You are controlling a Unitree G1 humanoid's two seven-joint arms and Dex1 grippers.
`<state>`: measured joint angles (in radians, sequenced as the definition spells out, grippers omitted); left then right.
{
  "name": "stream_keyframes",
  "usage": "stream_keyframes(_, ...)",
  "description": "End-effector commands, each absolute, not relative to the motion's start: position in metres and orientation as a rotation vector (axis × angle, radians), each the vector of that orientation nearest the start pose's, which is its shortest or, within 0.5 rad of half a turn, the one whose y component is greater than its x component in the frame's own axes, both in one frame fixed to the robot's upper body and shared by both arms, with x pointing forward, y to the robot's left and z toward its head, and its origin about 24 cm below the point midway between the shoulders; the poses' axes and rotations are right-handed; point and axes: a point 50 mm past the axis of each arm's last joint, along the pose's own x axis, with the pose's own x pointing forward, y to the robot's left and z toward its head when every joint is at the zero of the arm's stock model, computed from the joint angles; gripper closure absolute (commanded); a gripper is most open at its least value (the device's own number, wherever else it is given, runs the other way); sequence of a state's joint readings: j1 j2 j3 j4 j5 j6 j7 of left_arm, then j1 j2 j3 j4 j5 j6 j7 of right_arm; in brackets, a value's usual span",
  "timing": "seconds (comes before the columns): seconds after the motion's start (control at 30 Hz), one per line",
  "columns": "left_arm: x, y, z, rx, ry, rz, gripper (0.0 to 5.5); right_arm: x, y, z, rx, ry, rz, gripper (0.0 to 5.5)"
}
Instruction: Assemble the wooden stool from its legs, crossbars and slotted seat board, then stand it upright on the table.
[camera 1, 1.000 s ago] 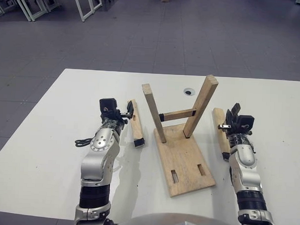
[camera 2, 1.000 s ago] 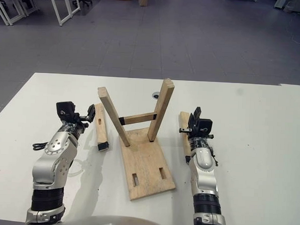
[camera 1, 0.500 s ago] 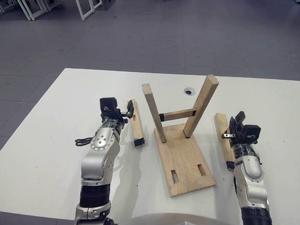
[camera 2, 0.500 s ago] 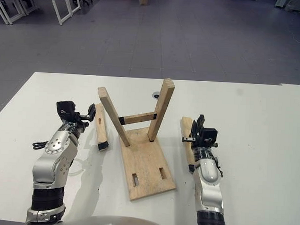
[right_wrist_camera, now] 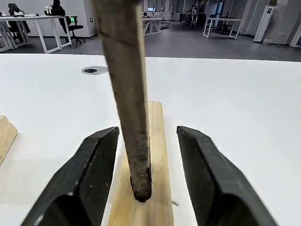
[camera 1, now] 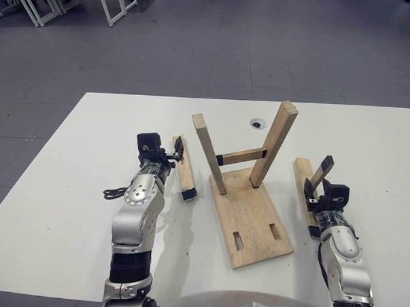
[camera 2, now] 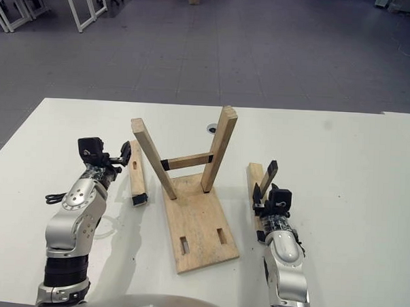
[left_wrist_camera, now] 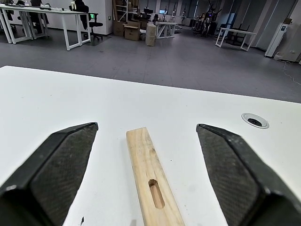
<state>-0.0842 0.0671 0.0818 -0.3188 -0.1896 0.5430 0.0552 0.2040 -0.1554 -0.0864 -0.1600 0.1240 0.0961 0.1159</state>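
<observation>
- Right pincer (right_wrist_camera: 148,136) has drawn back toward the robot along the right loose leg (camera 1: 301,178), which lies flat on the tabletop (camera 1: 67,188).
- Its jaws stand apart, one on each side of the loose crossbar (right_wrist_camera: 124,94). This crossbar rises tilted from the slot in that leg.
- Left pincer (left_wrist_camera: 146,127) is spread wide over the far end of the left loose leg (left_wrist_camera: 150,174), clear of it. The leg lies flat, slot upward.
- Seat board (camera 1: 253,220) lies flat between the two loose legs.
- Two fitted legs (camera 1: 210,154) stand leaning in its far slots, joined by the fitted crossbar (camera 1: 244,156).
</observation>
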Motion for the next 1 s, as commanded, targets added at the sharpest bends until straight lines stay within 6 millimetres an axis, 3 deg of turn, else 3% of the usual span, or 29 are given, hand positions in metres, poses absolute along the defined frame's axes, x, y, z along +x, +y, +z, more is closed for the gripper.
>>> stream_keyframes(0.03, 0.263, 0.167, 0.087, -0.102, 0.142, 0.040, 1.61, 0.219, -0.202, 0.053, -0.035, 0.090, 0.001, 2.38)
stream_keyframes(0.07, 0.262, 0.167, 0.087, -0.103, 0.142, 0.045, 1.61, 0.222, -0.201, 0.059, -0.038, 0.084, 0.005, 2.13)
stream_keyframes(0.3, 0.260, 0.165, 0.086, -0.112, 0.137, 0.059, 1.61, 0.229, -0.192, 0.118, -0.051, -0.015, -0.013, 2.13)
stream_keyframes(0.6, 0.260, 0.164, 0.085, -0.111, 0.138, 0.060, 1.61, 0.243, -0.187, 0.171, -0.050, -0.126, -0.067, 2.13)
stream_keyframes(0.77, 0.261, 0.163, 0.086, -0.114, 0.137, 0.059, 1.61, 0.263, -0.188, 0.179, -0.012, -0.051, -0.072, 3.01)
stream_keyframes(1.0, 0.259, 0.164, 0.085, -0.118, 0.141, 0.069, 1.61, 0.285, -0.204, 0.180, -0.003, 0.109, -0.063, 3.08)
